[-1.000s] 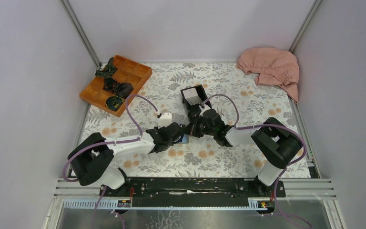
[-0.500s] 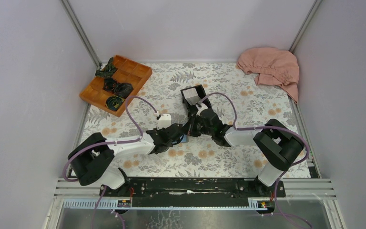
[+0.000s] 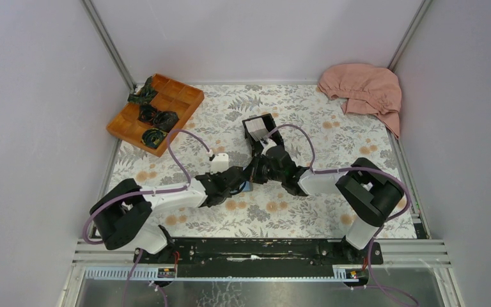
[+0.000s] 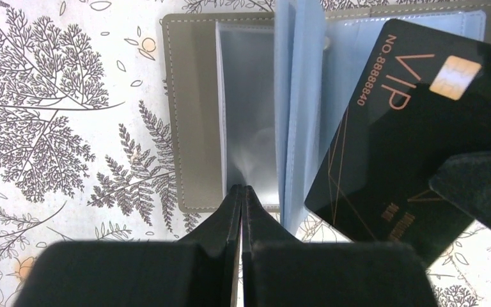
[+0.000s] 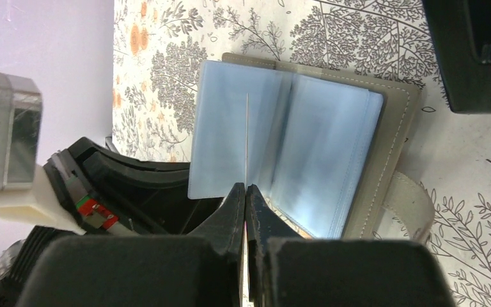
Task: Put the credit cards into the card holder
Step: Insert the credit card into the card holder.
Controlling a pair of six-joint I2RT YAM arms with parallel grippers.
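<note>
While it lies open on the floral table cover [image 3: 294,217] midway between the two arms, the card holder [image 4: 195,109] shows a flat grey cover with a stitched border and rounded corners. Inside it are glossy clear sleeves and pale blue leaves, one of them standing upright at the spine. A grey strap curls from its edge in the right wrist view.

The credit card [image 4: 409,141] is a thin, stiff rectangle with a black face, a gold chip and copper "VIP" lettering. It is tilted over the blue half. The right gripper [image 5: 246,192] is clenched on it, and from that wrist it shows edge-on as a fine line.

The left gripper [image 4: 241,192] is pressed closed, its tips at the near edge of a clear sleeve. Whether it pinches that sleeve cannot be told.

Compared with a second ago, the right wrist sits slightly nearer the left arm and the wallet. Nothing else has shifted.

Just beyond stands an open black box [image 3: 260,130] of hard plastic. Farther off are an orange compartment tray [image 3: 155,114] with dark coiled things in it and a crumpled pink cloth [image 3: 363,88].
</note>
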